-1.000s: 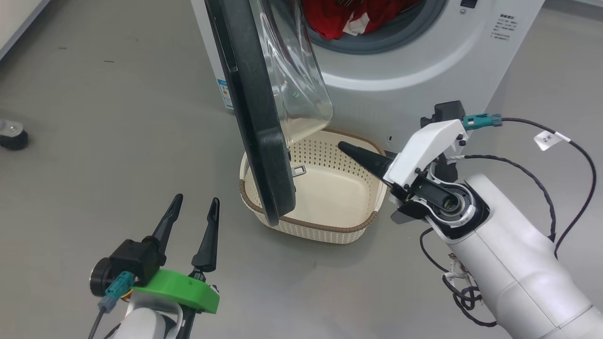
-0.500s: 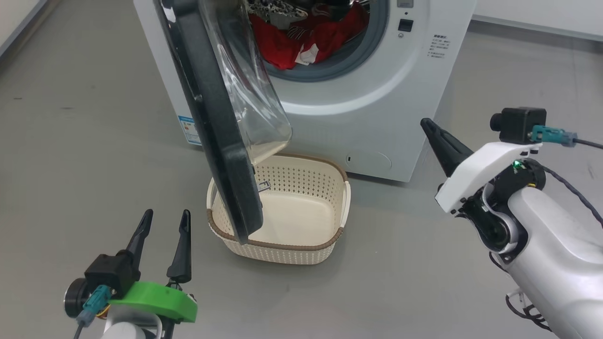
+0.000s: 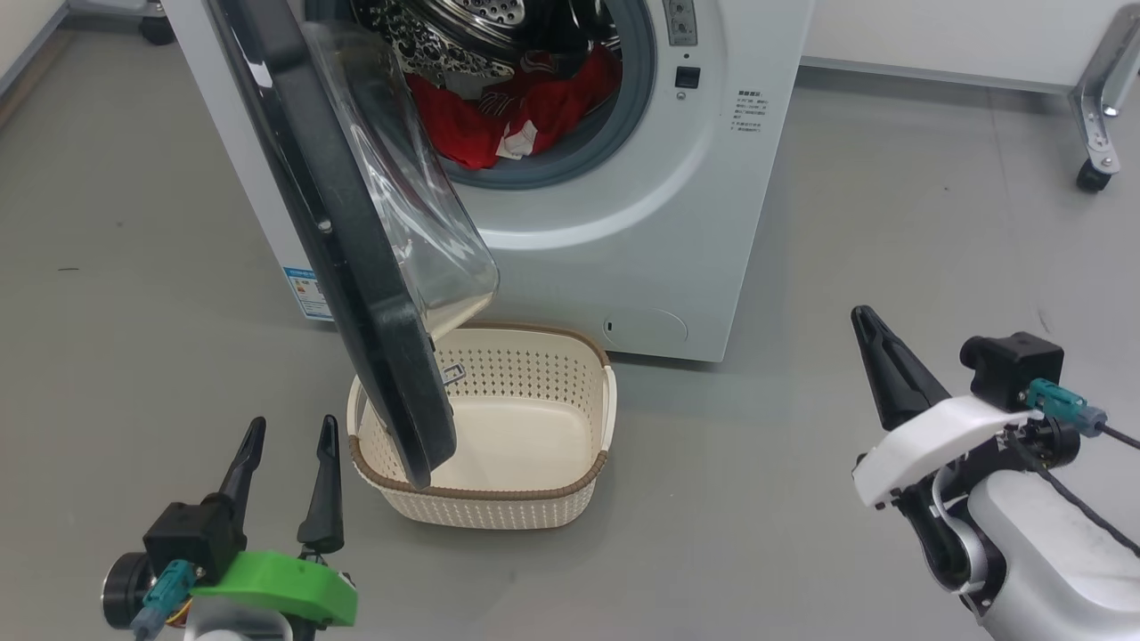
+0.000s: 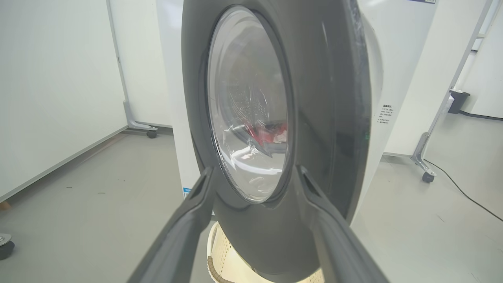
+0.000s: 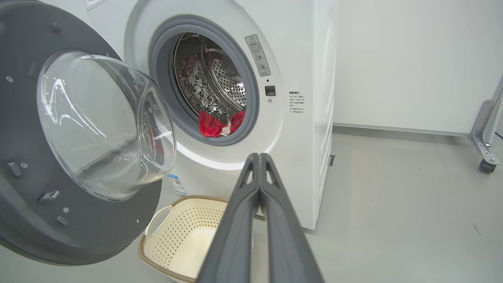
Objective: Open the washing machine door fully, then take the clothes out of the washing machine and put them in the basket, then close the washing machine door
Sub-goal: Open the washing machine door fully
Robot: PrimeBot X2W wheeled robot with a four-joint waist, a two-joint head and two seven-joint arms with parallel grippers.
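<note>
The white washing machine (image 3: 623,223) stands ahead with its door (image 3: 347,267) swung partway out, the black rim edge-on and the glass bowl over the basket (image 3: 485,499). Red clothes (image 3: 508,116) lie in the drum mouth. The cream basket sits on the floor under the door, with nothing in it. My left gripper (image 3: 294,422) is open, low and left of the door, facing the door's outer face (image 4: 326,118) between its fingertips (image 4: 208,173). My right gripper (image 3: 859,312) is shut with nothing in it, right of the basket, pointing at the machine (image 5: 298,157) and clothes (image 5: 216,125).
Grey floor lies all round. A metal frame leg on a caster (image 3: 1091,116) stands at the far right by the white wall. Another caster (image 3: 156,27) shows behind the machine's left side. A cable (image 4: 456,184) runs along the floor at the right.
The head camera has tilted up and back, showing more of the drum. My right arm has drawn back from over the basket to the right, still shut. The left gripper stays open.
</note>
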